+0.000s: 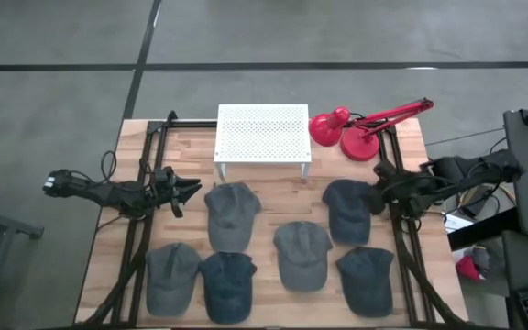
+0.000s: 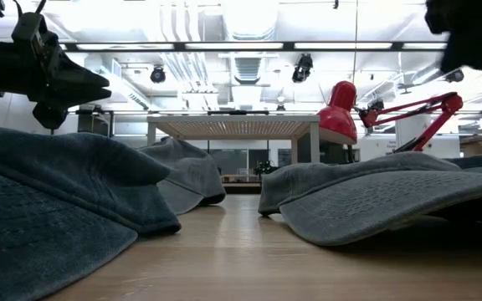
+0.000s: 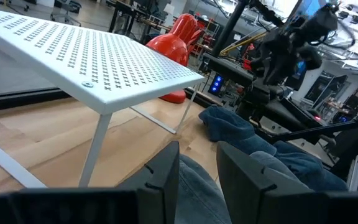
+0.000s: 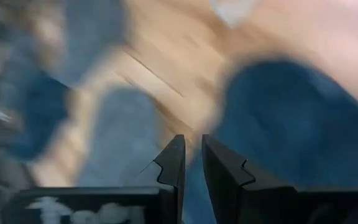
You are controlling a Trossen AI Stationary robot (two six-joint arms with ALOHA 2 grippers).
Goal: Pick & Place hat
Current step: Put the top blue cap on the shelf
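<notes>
six hats on table (image 1: 264, 160) in two rows; upper row: grey hat (image 1: 231, 214), navy hat (image 1: 347, 210); lower row: four more, incl. middle hat (image 1: 302, 254); white rack (image 1: 262, 134) behind them, red lamp (image 1: 356, 133) beside rack; left gripper (image 1: 191, 190) at table's left side, above surface, just beside grey hat, fingers (image 3: 166, 174) slightly apart, nothing between; right gripper (image 1: 379, 192) at navy hat's right edge, fingers (image 4: 174, 163) nearly together, narrow gap, nothing held
</notes>
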